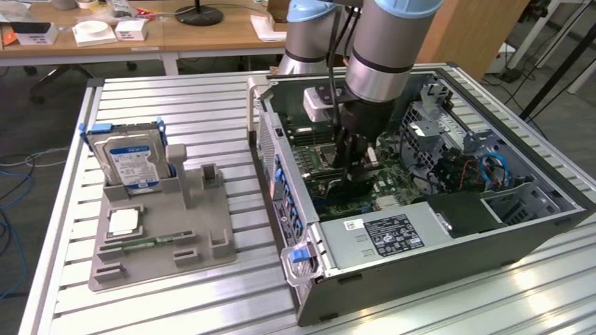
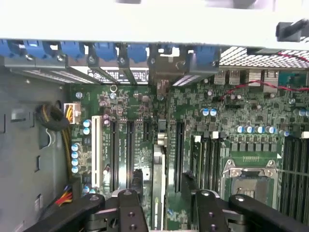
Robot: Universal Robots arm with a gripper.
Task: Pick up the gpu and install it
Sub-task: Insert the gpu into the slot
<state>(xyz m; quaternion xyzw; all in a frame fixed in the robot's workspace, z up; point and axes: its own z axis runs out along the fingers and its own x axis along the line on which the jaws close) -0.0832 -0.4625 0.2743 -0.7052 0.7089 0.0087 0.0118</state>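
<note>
Aluminium slats make up the desk (image 1: 186,98), and at the exterior view's left I have a grey tray (image 1: 200,230) moulded with pockets, so each part sits in a known pose for picking. It holds one drive (image 1: 130,157) standing upright in its blue frame, one chip (image 1: 123,222) lying flat and one memory stick (image 1: 139,244) flat in the groove below it. I see no card on the tray. To the exterior view's right lies the one case (image 1: 410,279), on its side with the panel off, I take it so that the arm can reach straight down to the board (image 2: 241,111). The single arm comes down into the middle of the case. The wrist view shows the one gpu (image 2: 158,179) edge-on, standing on the board in line with a slot. Its bracket (image 2: 161,87) meets the case's rear wall beneath the blue latches. I judge the card to be seated, or very nearly so, though I cannot see the connector itself. The end effector (image 2: 164,199) straddles the card, its two fingers (image 2: 129,208) spread apart with a gap on each side, gripping nothing.
</note>
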